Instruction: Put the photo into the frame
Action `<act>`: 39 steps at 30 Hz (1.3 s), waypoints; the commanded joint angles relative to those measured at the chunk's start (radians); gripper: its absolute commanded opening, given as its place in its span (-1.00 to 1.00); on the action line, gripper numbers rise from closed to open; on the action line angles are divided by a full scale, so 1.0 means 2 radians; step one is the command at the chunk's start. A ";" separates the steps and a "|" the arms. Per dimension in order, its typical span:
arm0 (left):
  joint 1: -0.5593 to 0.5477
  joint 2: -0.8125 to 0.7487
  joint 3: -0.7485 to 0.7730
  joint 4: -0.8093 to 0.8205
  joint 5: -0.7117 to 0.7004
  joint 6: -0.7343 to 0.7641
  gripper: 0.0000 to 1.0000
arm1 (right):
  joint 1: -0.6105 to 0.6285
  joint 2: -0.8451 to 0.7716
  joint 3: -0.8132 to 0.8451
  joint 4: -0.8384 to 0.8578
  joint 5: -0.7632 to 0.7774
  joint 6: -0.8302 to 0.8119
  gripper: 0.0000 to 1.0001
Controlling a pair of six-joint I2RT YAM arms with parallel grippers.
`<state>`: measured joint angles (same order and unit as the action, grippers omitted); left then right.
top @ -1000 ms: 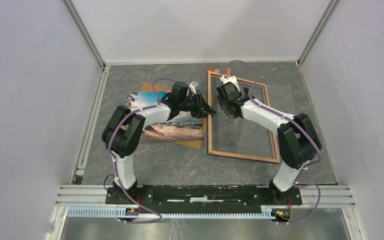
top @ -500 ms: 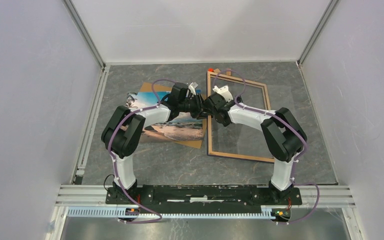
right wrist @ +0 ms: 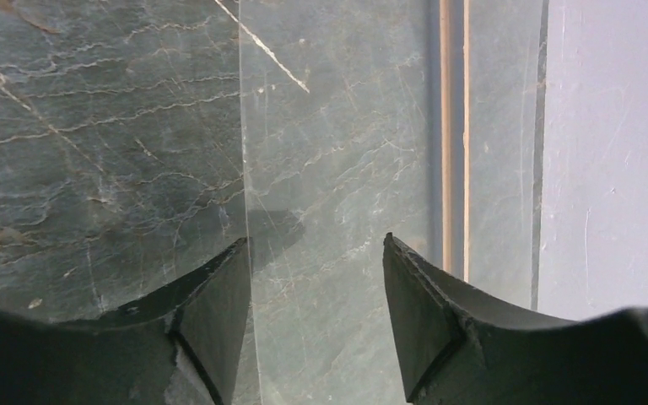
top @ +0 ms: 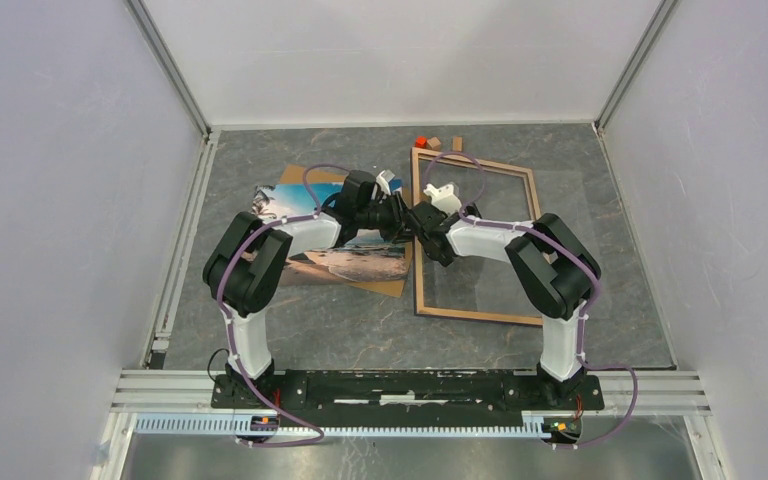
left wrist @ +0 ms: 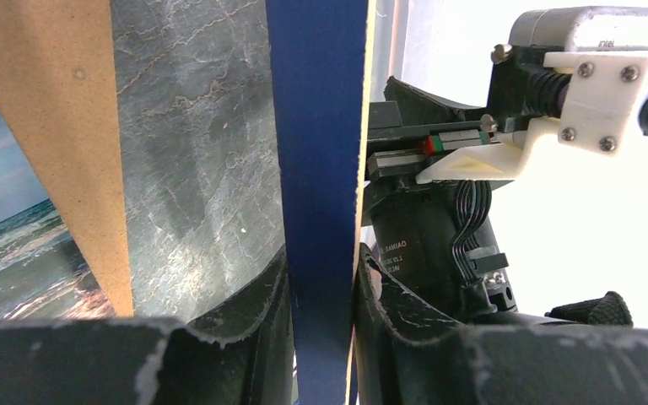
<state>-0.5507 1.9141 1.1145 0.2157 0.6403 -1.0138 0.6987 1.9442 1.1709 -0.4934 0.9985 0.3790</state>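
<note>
The frame (top: 478, 316) is right of centre, its left rail held up off the table, light wood side up. My left gripper (top: 407, 222) is shut on its left rail. In the left wrist view that rail shows as a dark blue bar (left wrist: 319, 169) clamped between both fingers, my left gripper (left wrist: 321, 329) at the bottom. The photo (top: 352, 257), a beach print, lies on a brown backing board (top: 300, 185) left of the frame; it also shows in the left wrist view (left wrist: 4, 245). My right gripper (top: 432, 243) is open and empty near the middle of the frame, a clear pane's left edge between its spread fingertips (right wrist: 316, 274).
A clear pane (top: 570, 215) lies within the frame and past its right rail (right wrist: 453, 126). Small red (top: 421, 142) and wooden bits (top: 456, 143) lie by the back wall. The right arm crosses over the frame. Side walls close in on both sides.
My right arm has swung left and down, its gripper now lower over the frame. The left gripper has kept its hold on the rail.
</note>
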 commanded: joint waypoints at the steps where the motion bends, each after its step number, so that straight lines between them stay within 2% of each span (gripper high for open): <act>1: -0.004 -0.029 -0.002 0.020 -0.006 0.005 -0.77 | 0.004 0.014 -0.017 -0.006 0.040 0.021 0.13; 7: -0.004 -0.027 -0.009 0.029 -0.007 0.001 -0.77 | 0.004 -0.003 -0.016 -0.002 0.044 0.005 -0.43; 15: -0.004 -0.009 -0.009 0.043 -0.019 -0.006 -0.77 | 0.008 -0.051 -0.015 -0.030 0.039 -0.010 -0.98; 23: -0.013 0.014 -0.018 0.075 -0.014 -0.020 -0.75 | 0.009 -0.117 -0.012 -0.041 0.045 -0.044 -1.00; 27: -0.026 0.010 -0.017 0.085 -0.009 -0.030 -0.73 | 0.008 -0.110 0.003 -0.047 0.049 -0.042 -1.00; 31: -0.029 0.018 -0.014 0.082 -0.011 -0.034 -0.69 | 0.008 -0.108 0.041 -0.089 0.044 -0.031 -1.00; 37: -0.047 0.081 0.037 0.061 -0.018 -0.031 -0.62 | 0.008 -0.168 0.030 -0.088 0.015 -0.068 -1.00; 39: -0.059 0.095 0.055 0.063 -0.022 -0.038 -0.51 | 0.007 -0.185 0.019 -0.073 -0.001 -0.083 -1.00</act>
<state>-0.6209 2.0384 1.1454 0.3531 0.6304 -1.0729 0.7109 1.6791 1.2072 -0.6666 1.0290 0.2680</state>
